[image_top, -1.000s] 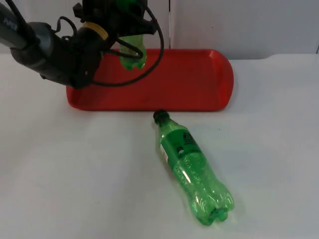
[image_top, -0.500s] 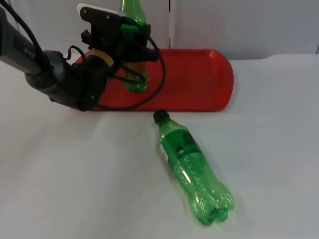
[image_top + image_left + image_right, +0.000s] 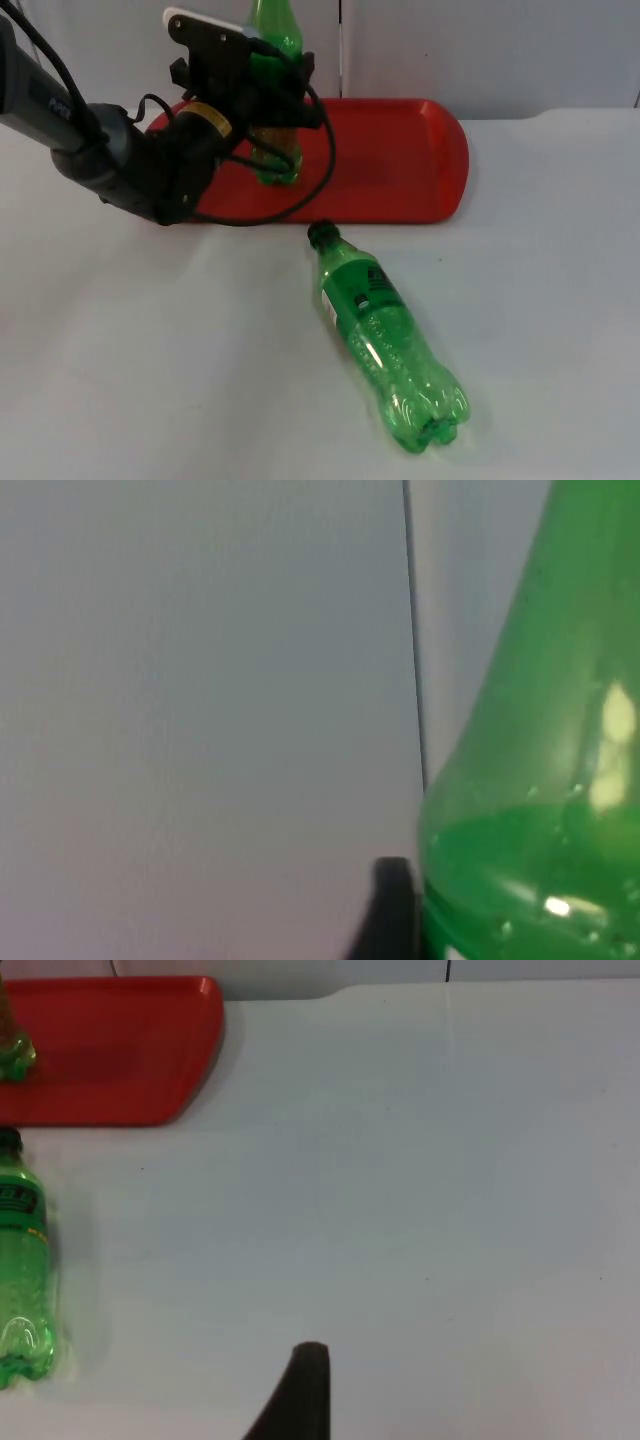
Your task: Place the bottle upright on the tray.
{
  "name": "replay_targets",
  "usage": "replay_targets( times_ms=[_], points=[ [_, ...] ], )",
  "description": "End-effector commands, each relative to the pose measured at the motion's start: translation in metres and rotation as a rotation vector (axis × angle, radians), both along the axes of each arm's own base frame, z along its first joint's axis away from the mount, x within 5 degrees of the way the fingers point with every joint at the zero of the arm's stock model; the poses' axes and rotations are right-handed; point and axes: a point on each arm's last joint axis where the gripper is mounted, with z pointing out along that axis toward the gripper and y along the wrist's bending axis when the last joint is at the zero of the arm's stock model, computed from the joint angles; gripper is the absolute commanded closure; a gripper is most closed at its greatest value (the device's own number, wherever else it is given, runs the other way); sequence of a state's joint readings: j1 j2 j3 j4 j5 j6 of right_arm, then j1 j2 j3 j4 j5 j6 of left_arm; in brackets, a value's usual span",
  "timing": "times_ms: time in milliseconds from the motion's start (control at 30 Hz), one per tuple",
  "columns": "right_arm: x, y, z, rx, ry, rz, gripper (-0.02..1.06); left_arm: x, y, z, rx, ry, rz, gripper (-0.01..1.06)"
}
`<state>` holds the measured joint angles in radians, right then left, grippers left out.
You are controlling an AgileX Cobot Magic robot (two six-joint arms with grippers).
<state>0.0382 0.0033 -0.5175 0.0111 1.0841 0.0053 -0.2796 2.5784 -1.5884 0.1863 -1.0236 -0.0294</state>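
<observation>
A green plastic bottle stands upright over the left part of the red tray, with its base down at the tray floor. My left gripper is opening around its upper body. In the left wrist view the bottle sits right beside a black fingertip, against the grey wall. A second green bottle lies on its side on the table in front of the tray, its cap toward the tray. The right arm waits; one fingertip of its gripper hangs over bare table to the right of that lying bottle.
The tray lies along the back of the white table, against the grey partition wall. Its right half holds nothing. The left arm's body reaches over the tray's left end.
The left gripper has carried the bottle upright from above the tray. It has come down and slightly right onto the tray. The lying bottle has not moved.
</observation>
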Motion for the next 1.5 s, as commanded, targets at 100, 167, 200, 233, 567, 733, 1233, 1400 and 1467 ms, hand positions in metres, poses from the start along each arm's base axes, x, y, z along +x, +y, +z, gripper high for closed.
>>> replay_targets(
  times_ms=[100, 167, 200, 233, 567, 733, 1233, 1400, 1467],
  points=[
    [0.0, 0.0, 0.0, 0.003, -0.006, -0.005, 0.2, 0.0, 0.0, 0.002, -0.025, -0.021, -0.011, 0.01],
    [0.0, 0.0, 0.0, 0.003, -0.006, -0.005, 0.2, 0.0, 0.0, 0.003, -0.027, -0.025, -0.012, 0.0],
    [0.0, 0.0, 0.0, 0.003, -0.006, -0.005, 0.2, 0.0, 0.0, 0.003, -0.027, -0.025, -0.012, 0.0],
    [0.0, 0.0, 0.0, 0.003, -0.006, -0.005, 0.2, 0.0, 0.0, 0.003, -0.027, -0.025, -0.012, 0.0],
    [0.0, 0.0, 0.0, 0.003, -0.006, -0.005, 0.2, 0.0, 0.0, 0.003, -0.025, -0.022, -0.011, 0.0],
    [0.0, 0.0, 0.0, 0.003, -0.006, -0.005, 0.2, -0.003, 0.0, 0.003, -0.017, -0.017, -0.017, 0.0],
    [0.0, 0.0, 0.0, 0.003, -0.006, -0.005, 0.2, -0.034, 0.009, 0.01, 0.009, 0.062, -0.011, 0.0],
    [0.0, 0.0, 0.0, 0.003, -0.006, -0.005, 0.2, -0.048, 0.018, 0.004, -0.001, 0.124, 0.041, 0.0],
    [0.0, 0.0, 0.0, 0.003, -0.006, -0.005, 0.2, -0.052, 0.022, 0.002, -0.011, 0.14, 0.062, 0.0]
  ],
)
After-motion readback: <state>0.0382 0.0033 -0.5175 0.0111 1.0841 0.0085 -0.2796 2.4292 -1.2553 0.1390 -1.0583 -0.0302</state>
